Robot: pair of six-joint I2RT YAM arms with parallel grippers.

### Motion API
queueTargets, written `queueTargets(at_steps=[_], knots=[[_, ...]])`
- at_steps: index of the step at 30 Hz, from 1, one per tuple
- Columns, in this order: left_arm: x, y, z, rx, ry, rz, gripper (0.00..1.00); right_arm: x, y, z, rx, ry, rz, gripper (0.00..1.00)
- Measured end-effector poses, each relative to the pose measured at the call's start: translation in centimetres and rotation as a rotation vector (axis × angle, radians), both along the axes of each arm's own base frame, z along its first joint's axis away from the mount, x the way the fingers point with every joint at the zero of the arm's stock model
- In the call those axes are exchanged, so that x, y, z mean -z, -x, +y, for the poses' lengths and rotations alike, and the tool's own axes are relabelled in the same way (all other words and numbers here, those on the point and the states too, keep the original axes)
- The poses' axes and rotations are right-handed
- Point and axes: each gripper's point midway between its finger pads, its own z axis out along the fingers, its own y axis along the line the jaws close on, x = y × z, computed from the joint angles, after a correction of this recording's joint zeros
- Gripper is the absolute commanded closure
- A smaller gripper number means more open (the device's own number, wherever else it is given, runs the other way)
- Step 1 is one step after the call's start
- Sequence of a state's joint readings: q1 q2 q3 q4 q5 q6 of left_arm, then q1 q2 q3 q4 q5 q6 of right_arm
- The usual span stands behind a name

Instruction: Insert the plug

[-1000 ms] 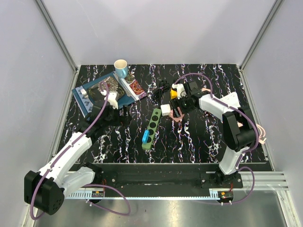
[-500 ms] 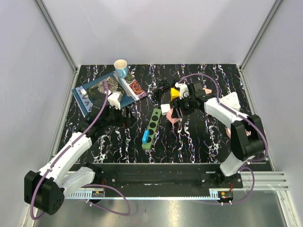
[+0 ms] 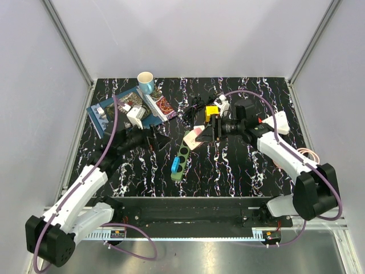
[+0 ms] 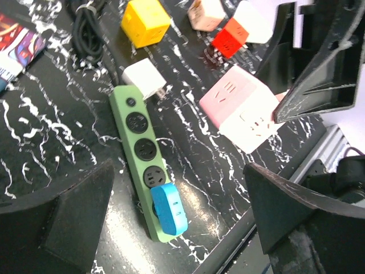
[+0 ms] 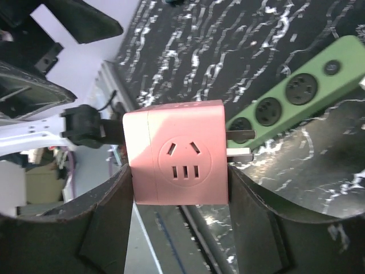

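Your right claw (image 5: 179, 188) is clamping the pink cube plug (image 4: 239, 111) near the green power strip (image 4: 142, 165), its prongs not yet seated. Your left claw (image 3: 157, 140) is gaping, empty.

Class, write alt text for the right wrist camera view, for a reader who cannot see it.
The right gripper clamps a pink cube plug, socket face toward the camera, its metal prongs sticking out to the right. Behind it a green power strip with empty sockets lies on the black marbled table.
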State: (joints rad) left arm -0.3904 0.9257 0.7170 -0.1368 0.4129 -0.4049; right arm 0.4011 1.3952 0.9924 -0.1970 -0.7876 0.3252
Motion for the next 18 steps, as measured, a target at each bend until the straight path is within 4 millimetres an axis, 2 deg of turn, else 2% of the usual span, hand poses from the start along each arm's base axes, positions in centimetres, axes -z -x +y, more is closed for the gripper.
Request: queueTargets(at_steps=[3,9,14,18], knots=[[-1.8,0.9,-0.4,0.042,0.036,-0.089,0.01,-1.9,1.1,0.6,-0.010,-0.083,0.034,0.91],[-4.6,2.8,-0.9,0.105,0.068,-0.283,0.01,-5.3,1.9,1.3,-0.013,-0.193,0.075,0.93],[-6.2,5.1,-2.5,0.212,0.042,-0.457,0.01,-6.6,2.4,1.5,-0.006,-0.242,0.154,0.94],[-6.5,6.4,-3.9,0.284,0.007,-0.562,0.01,-7.3,2.8,1.7,-0.001,-0.274,0.219,0.94]])
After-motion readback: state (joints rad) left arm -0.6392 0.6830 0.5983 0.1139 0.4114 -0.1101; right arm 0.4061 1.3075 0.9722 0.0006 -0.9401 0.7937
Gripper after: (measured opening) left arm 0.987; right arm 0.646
